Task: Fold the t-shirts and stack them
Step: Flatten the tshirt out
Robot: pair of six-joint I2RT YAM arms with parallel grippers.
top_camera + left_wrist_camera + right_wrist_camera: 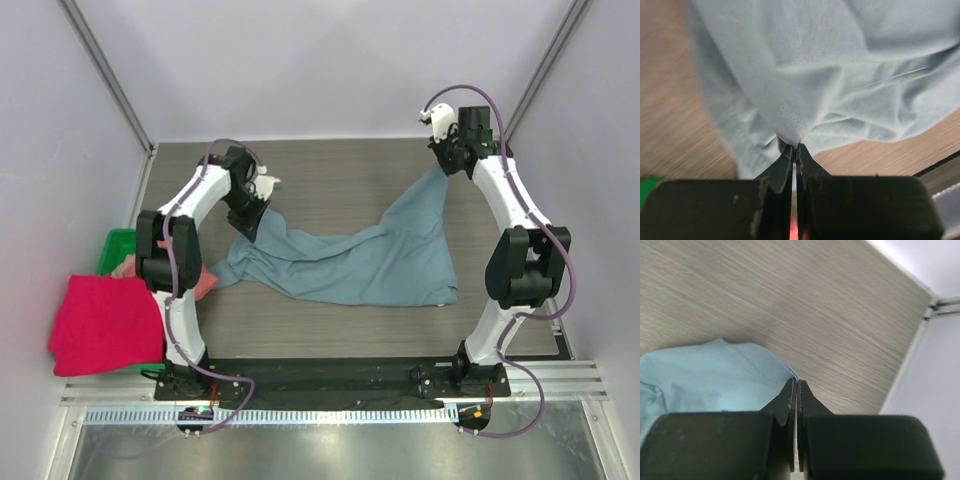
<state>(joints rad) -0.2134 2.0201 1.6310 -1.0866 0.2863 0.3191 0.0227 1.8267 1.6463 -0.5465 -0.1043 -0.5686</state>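
Two claws on one shirt, and that's where I'd be nervous. The wood-grain surface point(330, 170) carries the slate-blue t-shirt point(350, 262), which lies crumpled across the middle. It's strung up at both ends: one corner is lifted toward the far right, the other end is raised by the left arm. The crimson-pink shirt point(105, 325) is draped off the near left edge in front of the green bin point(118, 243), and a bit of the salmon-pink shirt point(207, 283) peeks out beside it.

The left claw point(796, 147) is pressed together on a thin fold of blue cloth near a stitched hem. The right claw point(797, 382) is pinching just the very tip of a corner.

My worry is that both grips are tiny bites. If the arms pull apart to spread the shirt flat, the cloth probably slips out — right side first, I'd guess. The bunched middle could also drag along the surface and end up twisted — not a clean start for a fold.
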